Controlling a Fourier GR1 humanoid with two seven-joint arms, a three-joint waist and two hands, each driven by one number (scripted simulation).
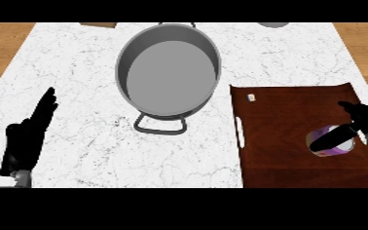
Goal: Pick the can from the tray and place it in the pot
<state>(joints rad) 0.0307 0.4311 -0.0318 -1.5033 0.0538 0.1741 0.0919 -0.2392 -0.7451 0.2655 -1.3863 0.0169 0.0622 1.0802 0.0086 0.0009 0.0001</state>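
- A purple-and-white can (pixel 336 150) is seen on the tray (pixel 287 126), near its right edge, crossed by the right robot hand (pixel 345 131).
- The dark brown tray is laid flat.
- A grey pot (pixel 123 70) is set upright, left of the tray.

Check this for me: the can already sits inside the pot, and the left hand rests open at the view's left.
Not right. The pot holds nothing; the can is on the tray, towards its right side, with the right hand at it. The head view shows this. The left hand does rest open at the view's left.
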